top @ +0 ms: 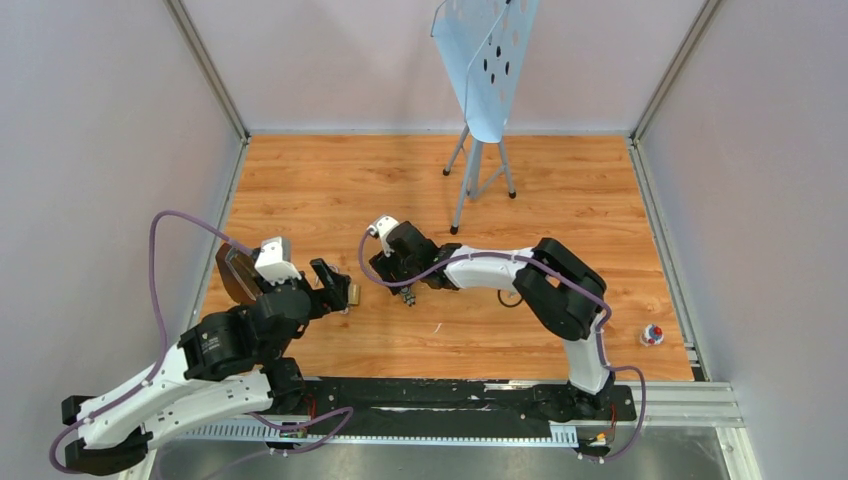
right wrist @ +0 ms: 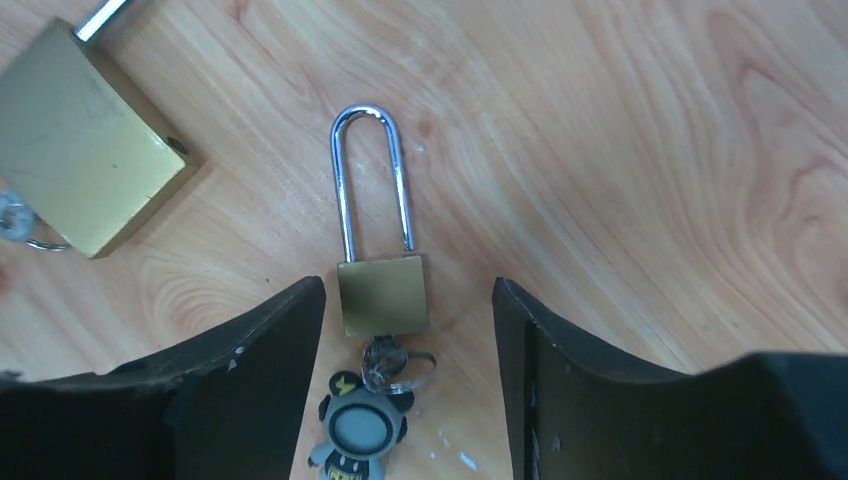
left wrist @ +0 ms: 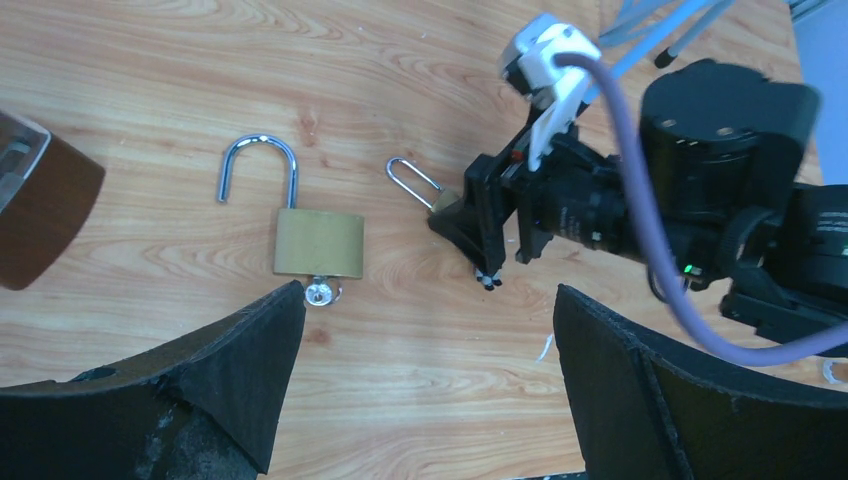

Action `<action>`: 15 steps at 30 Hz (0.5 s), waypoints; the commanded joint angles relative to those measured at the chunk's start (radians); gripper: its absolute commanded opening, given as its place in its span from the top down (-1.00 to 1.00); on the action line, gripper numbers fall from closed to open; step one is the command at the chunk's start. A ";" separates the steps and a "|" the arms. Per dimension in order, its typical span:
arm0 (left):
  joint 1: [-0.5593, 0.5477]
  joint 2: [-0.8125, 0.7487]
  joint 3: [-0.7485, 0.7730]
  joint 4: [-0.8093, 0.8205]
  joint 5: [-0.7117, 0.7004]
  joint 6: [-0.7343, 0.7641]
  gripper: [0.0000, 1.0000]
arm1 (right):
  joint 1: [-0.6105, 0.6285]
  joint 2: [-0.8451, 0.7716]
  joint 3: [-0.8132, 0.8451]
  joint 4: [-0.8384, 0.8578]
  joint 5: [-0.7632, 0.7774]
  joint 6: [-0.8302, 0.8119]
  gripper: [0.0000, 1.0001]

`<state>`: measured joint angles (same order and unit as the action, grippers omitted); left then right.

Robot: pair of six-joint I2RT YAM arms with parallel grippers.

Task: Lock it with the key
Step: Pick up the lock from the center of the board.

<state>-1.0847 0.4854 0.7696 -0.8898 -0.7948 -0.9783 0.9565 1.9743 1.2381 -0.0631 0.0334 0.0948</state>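
A large brass padlock [left wrist: 318,243] lies flat on the wooden floor with its shackle [left wrist: 258,160] swung open. The small silver key [left wrist: 320,293] sticks out of its bottom end, well below my left finger [left wrist: 270,340]. My left gripper [left wrist: 428,288] is wide open high above that lock, holding nothing. The same padlock [right wrist: 85,165] and key [right wrist: 15,220] show at the left of the right wrist view. My right gripper [right wrist: 408,285] is open and straddles a smaller long-shackled padlock [right wrist: 383,293], with a gap on each side. From overhead, the big padlock [top: 353,293] lies between the left gripper [top: 335,285] and the right gripper [top: 397,280].
A key ring with a dark cartoon fob [right wrist: 360,430] hangs from the small padlock. A brown translucent container [left wrist: 40,200] sits to the left. A light blue perforated stand [top: 485,70] rises at the back. A small red and white object [top: 651,336] lies far right.
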 commanded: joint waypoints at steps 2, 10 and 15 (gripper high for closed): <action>0.002 -0.032 0.044 -0.049 -0.057 0.004 -0.99 | 0.021 0.049 0.089 -0.083 -0.035 -0.128 -0.18; 0.001 -0.077 0.017 -0.060 -0.060 -0.005 -0.99 | 0.022 0.133 0.214 -0.226 -0.035 -0.135 0.55; 0.001 -0.083 0.007 -0.038 -0.042 0.011 -1.00 | 0.023 0.130 0.238 -0.257 0.067 -0.112 0.75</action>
<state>-1.0847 0.4084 0.7807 -0.9482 -0.8215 -0.9745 0.9737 2.0930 1.4395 -0.2543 0.0219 -0.0174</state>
